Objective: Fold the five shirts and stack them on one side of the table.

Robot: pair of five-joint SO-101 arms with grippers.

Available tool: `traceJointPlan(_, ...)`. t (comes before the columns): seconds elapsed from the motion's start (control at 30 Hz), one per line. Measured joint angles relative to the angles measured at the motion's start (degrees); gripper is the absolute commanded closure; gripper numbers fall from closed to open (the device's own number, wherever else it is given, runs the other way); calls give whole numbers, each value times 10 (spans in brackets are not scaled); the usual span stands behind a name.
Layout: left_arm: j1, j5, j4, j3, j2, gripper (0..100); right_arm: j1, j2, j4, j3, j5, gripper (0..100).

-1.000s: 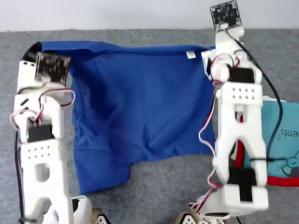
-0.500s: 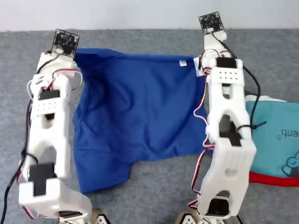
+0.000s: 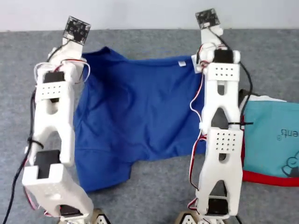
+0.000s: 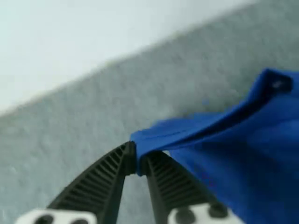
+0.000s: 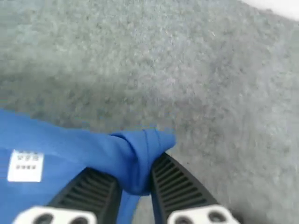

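- High view, held against the earlier frames: we see both arms lowered closer to the table. The blue shirt point(image 3: 140, 116) has a narrower far hem, its corner on the left arm's side drawn inward.
- Our left gripper point(image 4: 137, 163) has its fingers closed on a hem corner of the blue shirt.
- Our right gripper point(image 5: 135, 184) pinches a bunched corner near the white label point(image 5: 25, 165).
- Grey table point(image 3: 159, 186) runs on beyond both grippers to the white wall point(image 3: 140, 14).
- On the right side a teal shirt point(image 3: 273, 140) lies on a red shirt point(image 3: 268, 178), just beside the right arm.
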Motion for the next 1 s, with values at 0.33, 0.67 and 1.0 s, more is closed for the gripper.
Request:
traceJointPlan(0.33,4,0,358,-7,-95,986,0,0,200,-101,0,991)
traceJointPlan(0.67,4,-1,565,-7,-116,987,0,-28,200,72,0,991)
traceJointPlan(1.0,4,-1,575,154,-287,987,-10,-185,200,321,0,991)
